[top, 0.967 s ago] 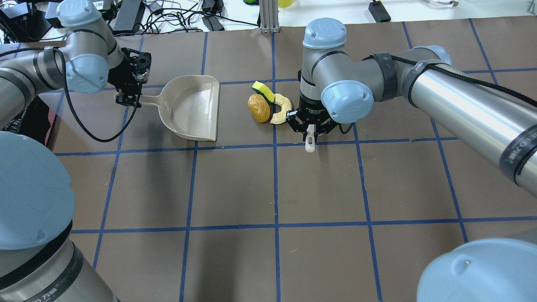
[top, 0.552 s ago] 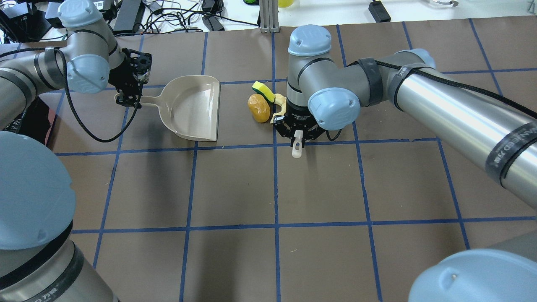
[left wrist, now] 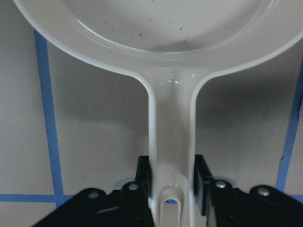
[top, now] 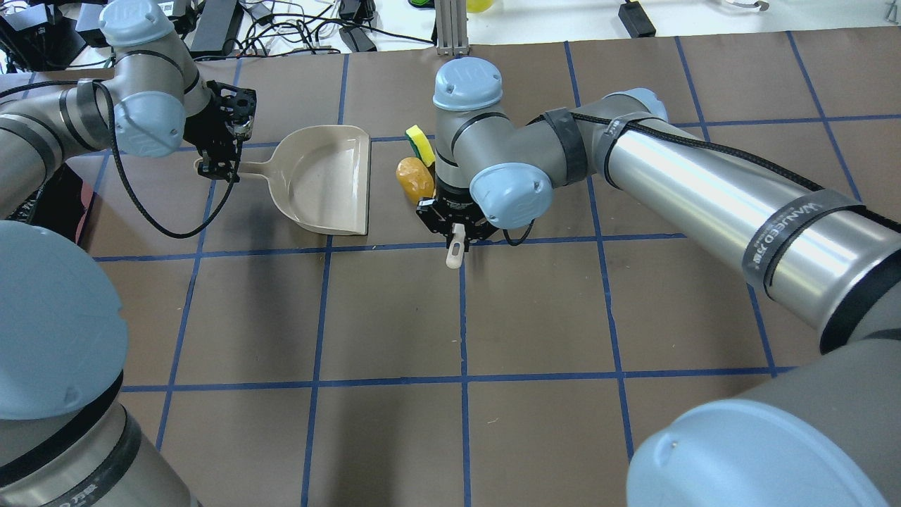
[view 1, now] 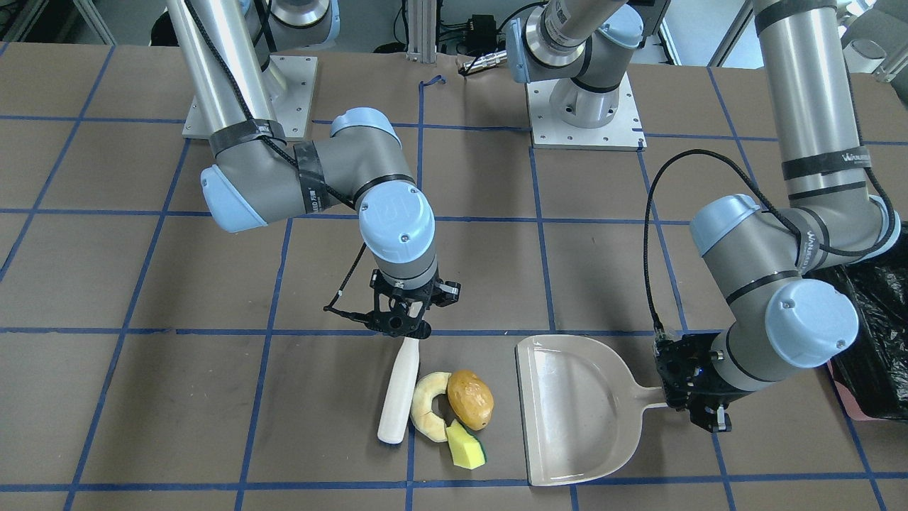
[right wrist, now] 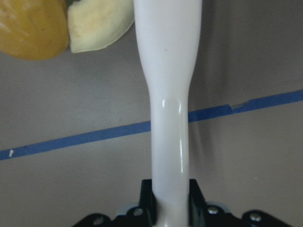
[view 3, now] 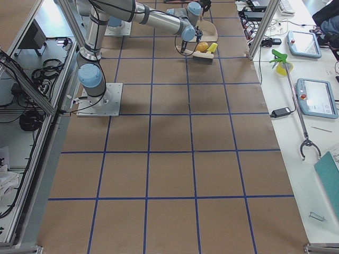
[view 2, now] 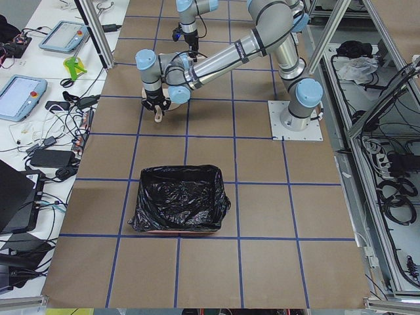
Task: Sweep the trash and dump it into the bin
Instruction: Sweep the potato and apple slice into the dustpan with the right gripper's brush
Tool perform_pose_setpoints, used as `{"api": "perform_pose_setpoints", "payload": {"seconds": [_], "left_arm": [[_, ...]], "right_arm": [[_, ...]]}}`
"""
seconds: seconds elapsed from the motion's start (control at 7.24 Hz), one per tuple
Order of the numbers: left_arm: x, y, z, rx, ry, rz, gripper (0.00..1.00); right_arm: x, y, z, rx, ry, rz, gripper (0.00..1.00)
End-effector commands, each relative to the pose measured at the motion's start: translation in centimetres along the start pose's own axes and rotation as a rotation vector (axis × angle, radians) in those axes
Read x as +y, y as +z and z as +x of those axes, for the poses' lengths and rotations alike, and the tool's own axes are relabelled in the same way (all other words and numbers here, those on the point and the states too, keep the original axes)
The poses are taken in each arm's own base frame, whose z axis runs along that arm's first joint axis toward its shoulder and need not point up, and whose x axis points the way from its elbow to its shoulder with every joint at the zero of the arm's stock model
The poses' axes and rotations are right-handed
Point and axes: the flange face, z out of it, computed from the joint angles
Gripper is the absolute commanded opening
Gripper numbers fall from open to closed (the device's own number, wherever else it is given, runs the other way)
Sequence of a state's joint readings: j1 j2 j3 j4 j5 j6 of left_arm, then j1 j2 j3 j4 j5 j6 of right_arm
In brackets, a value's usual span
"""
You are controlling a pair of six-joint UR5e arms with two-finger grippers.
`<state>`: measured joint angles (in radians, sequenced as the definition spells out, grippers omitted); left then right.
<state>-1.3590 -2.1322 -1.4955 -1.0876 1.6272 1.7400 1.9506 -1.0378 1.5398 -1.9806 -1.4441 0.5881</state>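
So, notes on the sweep step in hand:

1. Our right gripper [view 1: 404,328] is clamped on the sweeper [view 1: 397,390] handle. The sweeper runs out toward the far edge, its side touching the crescent [view 1: 425,411].
2. Our left gripper [left wrist: 171,184] is clamped on the pan [view 1: 567,404] handle. The pan mouth faces the trash, and the lip looks flat on the table [top: 535,317].
3. The trash sits near the middle of the far edge, between sweeper and pan. The crescent is against the lump [view 1: 470,397], with the wedge [view 1: 466,447] on the far-edge side of both. The lump is near the pan lip, not touching it.
4. We'd push straight toward the left edge, low and slow, with the sweeper square to the lip so the pile goes in as one.
5. Risk: the wedge sits about level with the sweeper tip and may slip round the end. We'd bias the sweeper toward the far edge.
6. The lump looks round and will likely roll. We want the pan pressed down so nothing slides under the lip.
7. The bin [view 2: 178,197] waits by the left edge, well apart from the pan. Dumping comes after.
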Motion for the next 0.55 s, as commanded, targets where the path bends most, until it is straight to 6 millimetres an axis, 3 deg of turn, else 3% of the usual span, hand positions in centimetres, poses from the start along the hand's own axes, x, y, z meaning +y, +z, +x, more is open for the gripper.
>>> {"api": "perform_pose_setpoints", "payload": {"seconds": [0.0,0.41], "left_arm": [[-0.1,-0.1,0.0,-0.002,0.0,0.005,0.09],[-0.1,0.0,0.0,-0.003,-0.002,0.007,0.09]], "right_arm": [[0.7,0.5,-4.6,-0.031,0.024,0.005,0.0],[2.0,1.1,-10.9,-0.11,0.047,0.018,0.0]]}}
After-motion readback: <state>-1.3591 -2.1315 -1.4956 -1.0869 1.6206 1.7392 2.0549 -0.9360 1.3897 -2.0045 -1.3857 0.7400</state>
